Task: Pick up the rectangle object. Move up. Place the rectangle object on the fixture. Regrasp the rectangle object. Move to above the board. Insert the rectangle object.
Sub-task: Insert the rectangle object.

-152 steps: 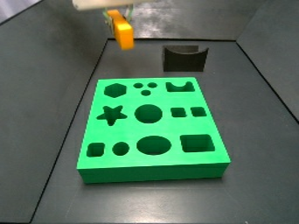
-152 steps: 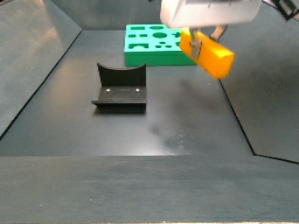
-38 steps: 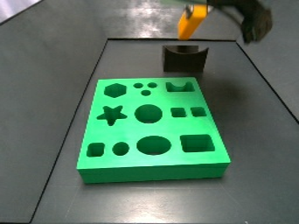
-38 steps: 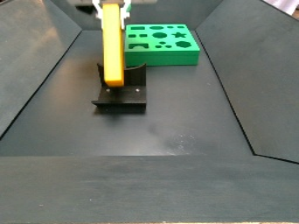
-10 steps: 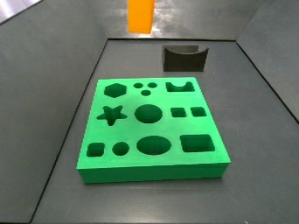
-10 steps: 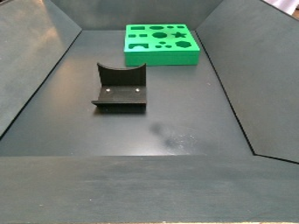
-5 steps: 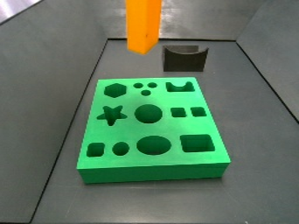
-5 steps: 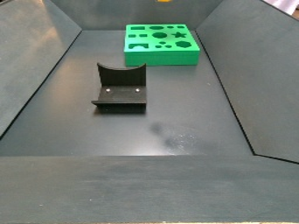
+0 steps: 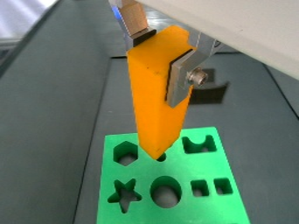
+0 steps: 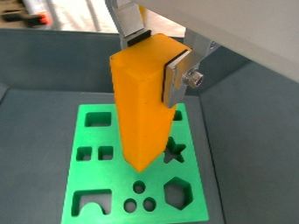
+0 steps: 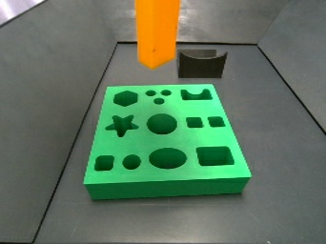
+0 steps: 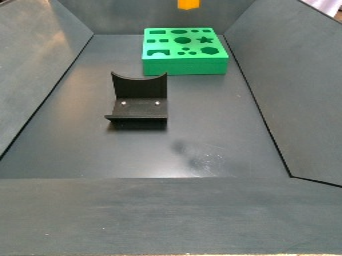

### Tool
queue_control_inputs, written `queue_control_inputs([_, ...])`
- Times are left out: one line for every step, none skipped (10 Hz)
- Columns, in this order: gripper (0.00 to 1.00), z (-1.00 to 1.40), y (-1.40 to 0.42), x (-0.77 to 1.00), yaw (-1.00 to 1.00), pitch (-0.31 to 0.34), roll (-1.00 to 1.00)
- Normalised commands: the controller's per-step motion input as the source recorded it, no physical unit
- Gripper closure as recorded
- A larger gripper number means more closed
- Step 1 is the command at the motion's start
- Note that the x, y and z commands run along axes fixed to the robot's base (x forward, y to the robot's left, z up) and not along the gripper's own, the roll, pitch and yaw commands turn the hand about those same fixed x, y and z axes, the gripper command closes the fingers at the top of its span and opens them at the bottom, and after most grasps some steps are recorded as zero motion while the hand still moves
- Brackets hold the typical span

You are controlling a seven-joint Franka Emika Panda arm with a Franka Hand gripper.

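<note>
Wrist views: rectangle object [image 9: 156, 92], plain smooth orange block, clamped near its upper end between the silver fingers [image 9: 181, 73] of the gripper [image 10: 155, 59], long axis pointing down at the green board [image 10: 111, 175]. Side views: block upright at top centre of frame, lower end clear above the board [image 11: 166, 143]; fixture [image 12: 136, 101] stands apart, empty.

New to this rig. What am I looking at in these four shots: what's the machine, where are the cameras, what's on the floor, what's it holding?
It is a single robot arm with a two-finger gripper. Two cameras sit on its wrist and look down along the fingers, flat silver plates. Two more are fixed beside the table.

The gripper is shut on the rectangle object, a long orange-yellow block, hanging upright in the air above the board. The side views show only the block, not the gripper.

The board is the thick green slab with shaped holes: star, hexagon, circles, squares, oval. The small dark notched piece on the dark floor is the fixture, standing apart from the board with nothing on it.
</note>
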Motion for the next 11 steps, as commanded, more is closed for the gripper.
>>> queue_control_inputs([1.0,0.0,0.03,0.0,0.0,0.0,0.0])
queue_control_inputs([1.0,-0.13,-0.31,0.39,-0.37,0.0,0.0])
queue_control_inputs([1.0,0.0,-0.24,0.1,-0.84,-0.039,-0.04])
queue_control_inputs([1.0,0.0,-0.16,0.02,-0.92,-0.074,-0.09])
queue_control_inputs([1.0,0.0,-0.19,0.11,-0.86,-0.061,-0.08])
queue_control_inputs([1.0,0.0,-0.21,0.23,-0.76,-0.04,-0.09])
queue_control_inputs([1.0,0.0,-0.21,0.31,-0.7,-0.03,-0.11])
queue_control_inputs([1.0,0.0,-0.2,0.3,-0.7,-0.043,-0.11])
queue_control_inputs([1.0,0.0,-0.21,0.34,-0.66,-0.043,-0.11])
queue_control_inputs([1.0,0.0,-0.25,0.41,-0.58,-0.023,-0.08])
queue_control_inputs([1.0,-0.05,-0.24,0.47,-0.49,0.0,-0.03])
